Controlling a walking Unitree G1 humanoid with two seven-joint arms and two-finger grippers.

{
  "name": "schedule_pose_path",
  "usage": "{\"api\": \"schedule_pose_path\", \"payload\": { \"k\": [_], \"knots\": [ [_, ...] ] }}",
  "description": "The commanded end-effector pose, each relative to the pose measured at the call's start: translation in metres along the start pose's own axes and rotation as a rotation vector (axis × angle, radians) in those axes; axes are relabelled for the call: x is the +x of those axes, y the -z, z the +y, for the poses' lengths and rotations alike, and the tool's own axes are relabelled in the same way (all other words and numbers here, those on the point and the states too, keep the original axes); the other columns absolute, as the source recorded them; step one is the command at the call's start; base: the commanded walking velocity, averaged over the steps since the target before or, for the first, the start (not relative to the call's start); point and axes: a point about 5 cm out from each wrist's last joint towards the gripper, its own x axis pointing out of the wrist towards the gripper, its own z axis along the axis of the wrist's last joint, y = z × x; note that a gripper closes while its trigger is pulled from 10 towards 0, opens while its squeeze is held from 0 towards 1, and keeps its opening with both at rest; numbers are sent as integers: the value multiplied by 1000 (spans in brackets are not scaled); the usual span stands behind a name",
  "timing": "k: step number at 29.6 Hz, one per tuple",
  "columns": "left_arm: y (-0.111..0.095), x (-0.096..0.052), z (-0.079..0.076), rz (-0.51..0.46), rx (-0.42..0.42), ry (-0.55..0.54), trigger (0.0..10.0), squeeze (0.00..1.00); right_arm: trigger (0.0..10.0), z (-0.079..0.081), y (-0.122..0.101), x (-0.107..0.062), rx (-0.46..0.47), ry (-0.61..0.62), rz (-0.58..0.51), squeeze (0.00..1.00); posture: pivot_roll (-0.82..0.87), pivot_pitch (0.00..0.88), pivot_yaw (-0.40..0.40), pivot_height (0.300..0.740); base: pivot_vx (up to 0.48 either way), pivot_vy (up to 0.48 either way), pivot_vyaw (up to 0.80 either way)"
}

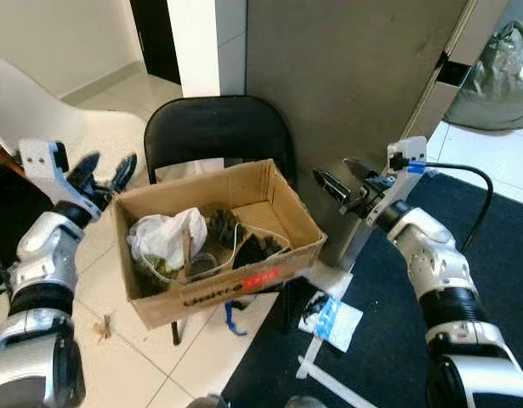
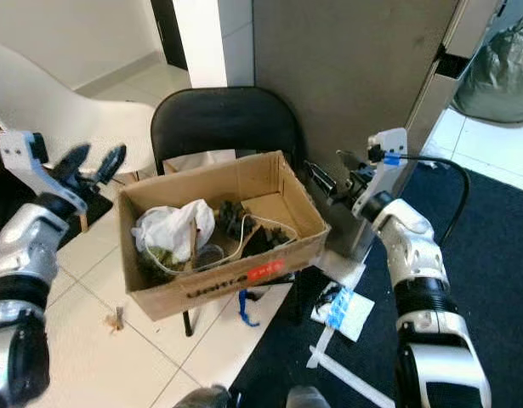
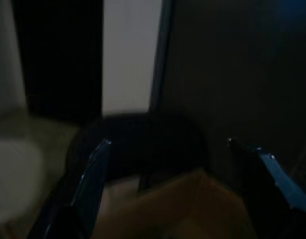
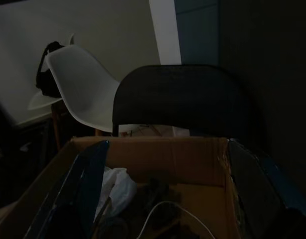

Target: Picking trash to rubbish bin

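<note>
A brown cardboard box [image 1: 270, 238] sits on the seat of a black folding chair [image 1: 218, 127]. This box is where the trash is. Inside it lie a white plastic bag [image 1: 163, 234], some dark crumpled stuff [image 1: 261, 248] and a thin white cord [image 2: 274, 228]. A red label [image 1: 259, 279] is stuck on the front wall of the box.

The left tool [image 1: 104, 174] is up in the air, just beside the left end of the box. Its two black fingers are spread apart and nothing is between them. In the left wrist view the fingers [image 3: 90, 179] point toward the chair back, and that view is very dark.

The right tool [image 1: 342, 180] hangs just beside the right end of the box, in front of a grey wall panel [image 1: 346, 76]. Its fingers are spread apart too, and it holds nothing. The right wrist view looks between those fingers [image 4: 88, 184] into the box, with the black chair back behind it.

On the floor under the right arm lies a blue and white wrapper [image 1: 333, 319] next to a strip of white paper [image 1: 316, 357], on a dark rug [image 1: 397, 340]. A small brown scrap [image 1: 104, 327] lies on the pale tiles [image 1: 142, 357] by the chair leg. A white chair [image 4: 80, 87] stands farther back on the left. A full grey bag [image 1: 499, 72] sits far off on the right.
</note>
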Motion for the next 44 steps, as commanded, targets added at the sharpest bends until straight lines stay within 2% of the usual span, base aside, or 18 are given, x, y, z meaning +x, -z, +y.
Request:
{"api": "schedule_pose_path", "payload": {
  "k": [1,2,3,4,5,6,7,8,9,10,11,12,13,16,19,26,33,44],
  "knots": [
    [-8,11,-43,-51,1,166,10000,0,10000,-1,0,0,5,13,-7,0,-39,0,-14,740,0,0,0],
    [-8,11,-43,-51,1,166,10000,0,10000,-1,0,0,5,13,-7,0,-39,0,-14,740,0,0,0],
    [-10,13,-55,-66,10,200,10000,0,10000,0,0,1,6,13,-9,0,-39,0,-14,740,0,0,0],
    [-10,13,-55,-66,10,200,10000,0,10000,0,0,1,6,13,-9,0,-39,0,-14,740,0,0,0],
    [-11,15,-68,-85,-4,210,10000,0,10000,3,-1,3,8,11,-19,0,-39,0,-8,740,0,0,0],
    [-11,15,-68,-85,-4,210,10000,0,10000,3,-1,3,8,11,-19,0,-39,0,-8,740,0,0,0],
    [-8,16,-76,-96,-23,194,10000,0,10000,7,-3,6,10,1,-31,0,-42,0,-4,740,0,0,0],
    [4,14,-88,-82,-59,150,10000,0,10000,20,-7,11,24,-41,-62,0,-42,0,-2,740,0,0,0],
    [4,14,-88,-82,-59,150,10000,0,10000,20,-7,11,24,-41,-62,0,-42,0,-2,740,0,0,0],
    [15,11,-97,-64,-95,107,10000,0,10000,32,-9,16,34,-82,-85,0,-44,0,-3,740,0,0,0],
    [15,11,-97,-64,-95,107,10000,0,10000,32,-9,16,34,-82,-85,0,-44,0,-3,740,0,0,0],
    [35,2,-116,-7,-144,62,10000,0,10000,57,-4,20,32,-185,-91,0,-41,0,-8,740,0,0,0],
    [41,-3,-126,20,-142,66,10000,0,10000,67,4,19,16,-234,-74,0,-39,0,-9,740,0,0,0],
    [38,-8,-127,14,-138,9,10000,0,10000,78,16,18,-31,-283,-39,0,-29,0,-17,740,0,0,0],
    [35,-11,-123,29,-99,10,10000,0,10000,69,12,19,19,-257,-61,0,-31,0,-15,740,0,0,0],
    [46,-13,-125,74,-158,-3,10000,0,10000,68,14,19,22,-254,-29,0,-32,0,-15,740,0,0,0],
    [56,-10,-117,116,-186,-45,10000,0,10000,72,18,20,58,-266,0,0,-40,0,-11,740,0,0,-800],
    [59,-7,-117,124,-207,-28,10000,0,10000,71,20,21,62,-264,21,0,-40,0,-12,740,0,0,-800]
  ]
}}
